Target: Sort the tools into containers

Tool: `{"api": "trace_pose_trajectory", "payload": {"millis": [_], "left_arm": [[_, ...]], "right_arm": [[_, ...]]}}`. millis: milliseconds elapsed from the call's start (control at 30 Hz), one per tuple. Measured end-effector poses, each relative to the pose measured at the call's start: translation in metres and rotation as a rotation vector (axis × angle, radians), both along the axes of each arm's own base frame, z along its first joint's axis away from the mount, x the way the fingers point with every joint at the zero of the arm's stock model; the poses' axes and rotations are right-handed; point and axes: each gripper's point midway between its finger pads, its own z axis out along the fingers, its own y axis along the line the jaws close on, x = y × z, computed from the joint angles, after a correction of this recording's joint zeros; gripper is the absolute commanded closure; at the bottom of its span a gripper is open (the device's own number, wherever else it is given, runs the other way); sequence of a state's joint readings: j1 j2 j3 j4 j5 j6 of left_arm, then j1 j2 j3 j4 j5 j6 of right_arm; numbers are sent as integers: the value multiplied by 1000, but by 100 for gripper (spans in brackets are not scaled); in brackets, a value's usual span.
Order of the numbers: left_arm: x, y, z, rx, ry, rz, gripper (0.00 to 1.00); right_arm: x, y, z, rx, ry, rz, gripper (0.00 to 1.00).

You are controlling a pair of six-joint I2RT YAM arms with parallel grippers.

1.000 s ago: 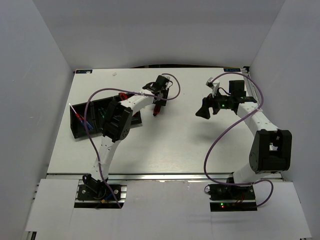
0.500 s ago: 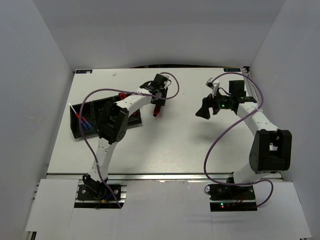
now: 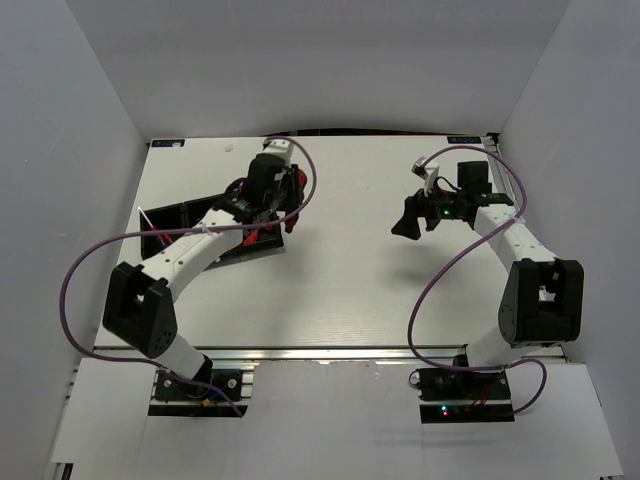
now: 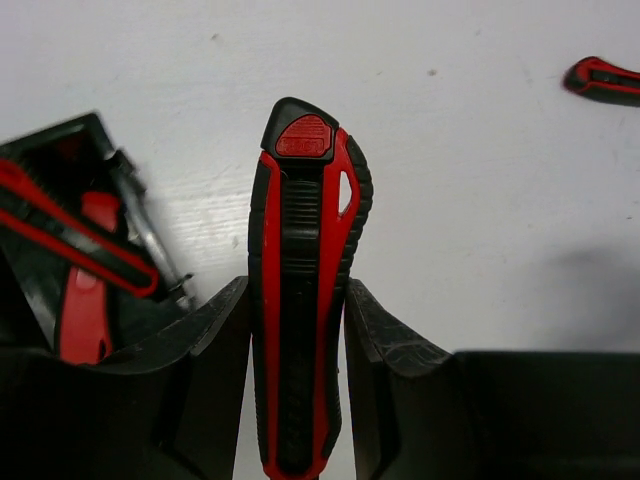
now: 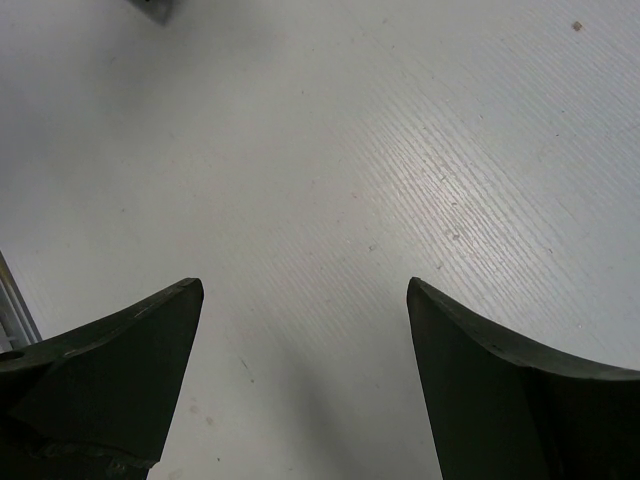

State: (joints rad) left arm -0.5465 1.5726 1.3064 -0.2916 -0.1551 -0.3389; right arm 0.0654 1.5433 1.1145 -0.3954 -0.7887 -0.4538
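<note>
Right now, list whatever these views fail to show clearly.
Top view: the left arm covers most of the tray; its contents cannot be counted.
Left wrist view: the cutters in the tray are blurred; another cutter is cut off by the right edge.
Right wrist view: a grey object is cropped by the top edge, unidentifiable.

arms (image 3: 190,255): white links, black joints | cables (image 3: 413,318): purple | end effector fingers (image 5: 100,370): black

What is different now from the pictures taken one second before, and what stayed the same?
The left end effector swung left, carrying the red-and-black cutter from the open table toward the right end of the tray; its grip on the cutter is kept. The right end effector stayed open and hovering in place.
</note>
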Motion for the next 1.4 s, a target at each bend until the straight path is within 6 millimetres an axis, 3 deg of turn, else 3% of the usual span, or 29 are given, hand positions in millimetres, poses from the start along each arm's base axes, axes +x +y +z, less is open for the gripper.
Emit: {"api": "trace_pose_trajectory", "payload": {"millis": [100, 233, 367, 533, 800, 967, 1067, 1100, 1233, 1333, 1400], "left_arm": [[-7, 28, -25, -7, 35, 49, 100], [-2, 69, -54, -23, 89, 132, 100], [11, 96, -54, -47, 73, 189, 100], [28, 99, -52, -60, 43, 178, 100], [48, 101, -97, 23, 104, 171, 98], [56, 104, -106, 61, 109, 177, 93], [58, 106, -104, 65, 97, 185, 83], [58, 106, -104, 65, 95, 186, 71], [59, 106, -103, 63, 91, 190, 47], [58, 106, -104, 58, 93, 195, 36], [58, 106, -105, 54, 93, 197, 34]], "right_arm": [[-1, 1, 0, -1, 2, 3, 11], [-4, 5, -1, -3, 10, 14, 11], [-7, 9, -2, -7, 18, 26, 11], [-8, 11, -3, -11, 17, 33, 11], [-7, 10, -3, -21, 9, 37, 11], [-6, 9, -1, -25, 8, 39, 11], [-7, 9, -2, -26, 15, 40, 11], [-7, 9, -3, -26, 17, 40, 11], [-7, 9, -5, -27, 22, 40, 11], [-7, 9, -5, -28, 23, 41, 11], [-8, 10, -5, -31, 23, 44, 11]]}}
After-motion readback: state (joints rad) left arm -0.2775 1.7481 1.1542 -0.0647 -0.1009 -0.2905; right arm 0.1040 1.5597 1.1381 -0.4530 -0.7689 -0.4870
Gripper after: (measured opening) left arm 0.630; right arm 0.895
